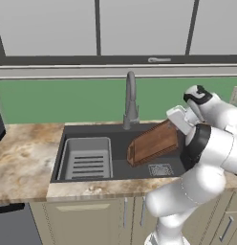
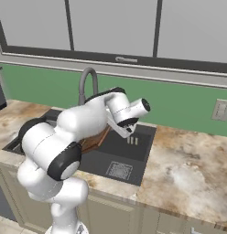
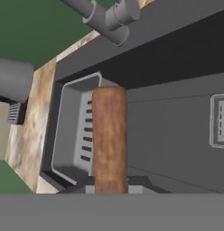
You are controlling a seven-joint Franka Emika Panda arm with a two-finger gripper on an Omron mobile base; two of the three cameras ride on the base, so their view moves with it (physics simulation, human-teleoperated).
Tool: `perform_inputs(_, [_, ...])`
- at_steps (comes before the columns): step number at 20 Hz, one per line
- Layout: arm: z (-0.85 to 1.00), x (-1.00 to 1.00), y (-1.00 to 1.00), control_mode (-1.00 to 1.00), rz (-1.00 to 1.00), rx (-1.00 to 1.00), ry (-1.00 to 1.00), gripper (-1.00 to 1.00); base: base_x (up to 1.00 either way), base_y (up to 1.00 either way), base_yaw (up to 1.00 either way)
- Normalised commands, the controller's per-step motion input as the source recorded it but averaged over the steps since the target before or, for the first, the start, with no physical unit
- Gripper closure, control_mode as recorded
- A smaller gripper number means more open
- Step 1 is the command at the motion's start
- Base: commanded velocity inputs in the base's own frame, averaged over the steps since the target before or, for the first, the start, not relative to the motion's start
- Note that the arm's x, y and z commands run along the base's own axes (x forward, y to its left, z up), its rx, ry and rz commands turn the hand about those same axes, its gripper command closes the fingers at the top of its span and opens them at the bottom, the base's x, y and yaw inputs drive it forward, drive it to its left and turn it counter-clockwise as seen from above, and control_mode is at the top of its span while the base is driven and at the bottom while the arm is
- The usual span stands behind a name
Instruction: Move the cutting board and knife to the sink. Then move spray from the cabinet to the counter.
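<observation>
Fingers are seen closed on the near end of the flat reddish-brown wooden cutting board (image 1: 154, 142), judged from the hand view, where the board (image 3: 109, 137) runs edge-on straight out from the gripper (image 3: 110, 187); the tips themselves are mostly hidden by the board. From the left base view the board is held tilted inside the dark grey sink basin (image 1: 115, 141), high end at the white gripper (image 1: 177, 119) on the right, low end down toward the basin floor; whether the low end touches the floor cannot be told. A square drain grate (image 1: 161, 169) is seen on the floor just in front of the board. A grey slotted dish rack (image 1: 87, 158) is set in the left part of the basin, apart from the board. A tall grey arched faucet (image 1: 131, 98) is mounted behind the basin. The beige and brown marbled stone counter (image 2: 188, 169) is seen on both sides of the sink. In the right base view the board (image 2: 94, 141) is mostly covered by the white arm, only a brown strip showing.
</observation>
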Motion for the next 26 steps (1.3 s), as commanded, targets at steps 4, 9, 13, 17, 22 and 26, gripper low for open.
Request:
perform_inputs(4, [-0.27,0.25,0.12,-1.0,0.01,0.01,0.07,1.0,0.0,0.0,0.0])
perform_inputs(9, [-0.33,0.17,0.12,-1.0,0.04,0.04,0.05,1.0,0.0,0.0,0.0])
perform_inputs(13, [-0.28,0.26,0.08,-1.0,0.03,0.03,0.0,1.0,0.0,0.0,0.0])
perform_inputs(17, [-0.28,0.3,0.04,-1.0,0.01,0.01,0.01,1.0,0.0,0.0,0.0])
perform_inputs(22, [-0.3,0.31,0.0,-1.0,0.0,0.0,0.0,1.0,0.0,0.0,0.0])
perform_inputs(26, [-0.39,0.24,0.0,-1.0,0.01,0.0,0.0,1.0,0.0,0.0,0.0])
